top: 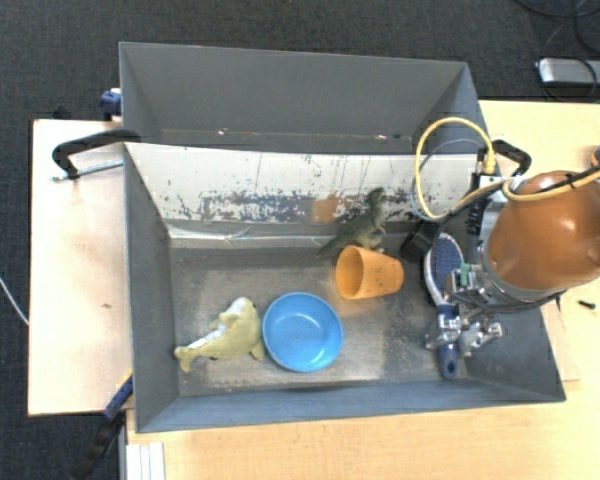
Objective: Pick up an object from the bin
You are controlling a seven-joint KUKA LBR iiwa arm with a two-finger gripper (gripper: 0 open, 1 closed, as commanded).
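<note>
— Blue bowl (302, 332) sat closest to the front wall of the grey bin (280, 98), open side up, didn't it?

— It did. Just to its left lay a pale yellowish toy animal (223, 340), stretched along the floor with its head end beside the bowl's rim.

— What sort of animal?

— Perhaps a whale or a seal; its shape was too soft for me to tell.

— And further back?

— An orange cup (368, 273) lay on its side on the bin floor, behind the bowl and a little to the right, apart from it. A green toy dinosaur (360, 226) stood just behind the cup, close to the streaked back wall.

— Where was the arm?

— It reached in from the right, with its rounded orange cover (545, 233) above the bin's right wall and a yellow cable (452, 121) looping up beside it. The pincer (450, 353) hung low in the front right corner (the arm's own side of the bin), over a blue-handled brush.

— Which thing was it nearest to?

— The brush, which lay right beneath it. The bowl and the pale animal were well apart from it.

— Was the pincer released or clenched?

— I could not tell from that angle.
</note>
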